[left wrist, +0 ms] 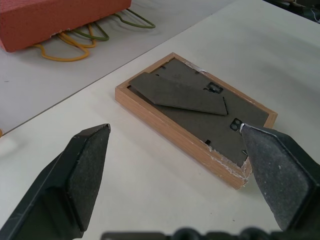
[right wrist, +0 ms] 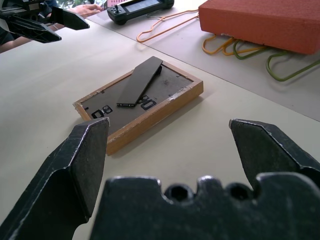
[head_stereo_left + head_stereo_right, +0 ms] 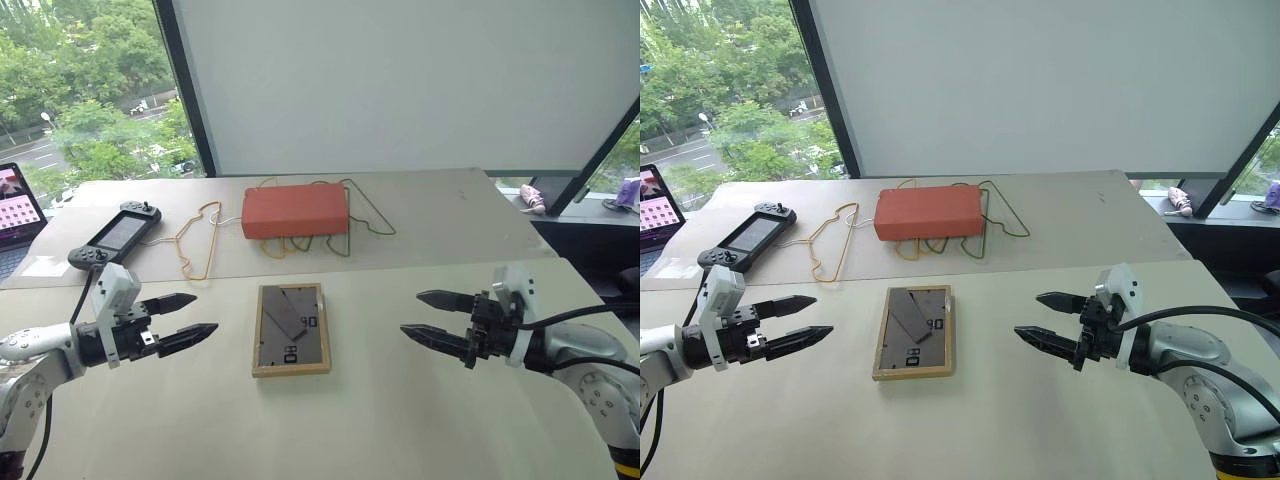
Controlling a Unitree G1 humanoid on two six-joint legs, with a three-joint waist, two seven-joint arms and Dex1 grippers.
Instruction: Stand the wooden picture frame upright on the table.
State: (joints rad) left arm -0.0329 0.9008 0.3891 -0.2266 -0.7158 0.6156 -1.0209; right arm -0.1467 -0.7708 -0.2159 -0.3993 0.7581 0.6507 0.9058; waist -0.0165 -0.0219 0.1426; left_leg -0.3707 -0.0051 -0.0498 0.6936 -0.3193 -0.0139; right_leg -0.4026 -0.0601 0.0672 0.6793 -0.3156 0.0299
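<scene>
From the head views, the wooden picture frame (image 3: 291, 329) lay flat on the table (image 3: 400, 420), face down, its dark grey back uppermost with the fold-out stand resting against that back; I took the frame as my landmark. My left gripper (image 3: 186, 315) hovered to the left of the frame, well apart from it, its two black fingers spread and pointing toward it; my right gripper (image 3: 432, 318) hovered to the right of the frame, likewise apart, fingers spread and holding nothing. Beyond the frame sat an orange-red box (image 3: 295, 211) on a second table surface; coloured wire hangers (image 3: 197, 240) lay beside and under that box, beyond the frame and to its left; a black handheld game console (image 3: 115, 237) lay further left of the frame; a laptop (image 3: 17, 215) stood at the far left edge.

From the left wrist view, my fingers (image 1: 82, 170) stood wide apart with the frame (image 1: 195, 115) between and beyond them, untouched; chipped white marks showed on its near wooden corner; the box (image 1: 45, 20) lay past the frame.

From the right wrist view, my fingers (image 2: 75, 170) were equally spread; the frame (image 2: 145, 102) lay flat ahead of them, clear of both; my left gripper (image 2: 42, 22) showed beyond the frame.
</scene>
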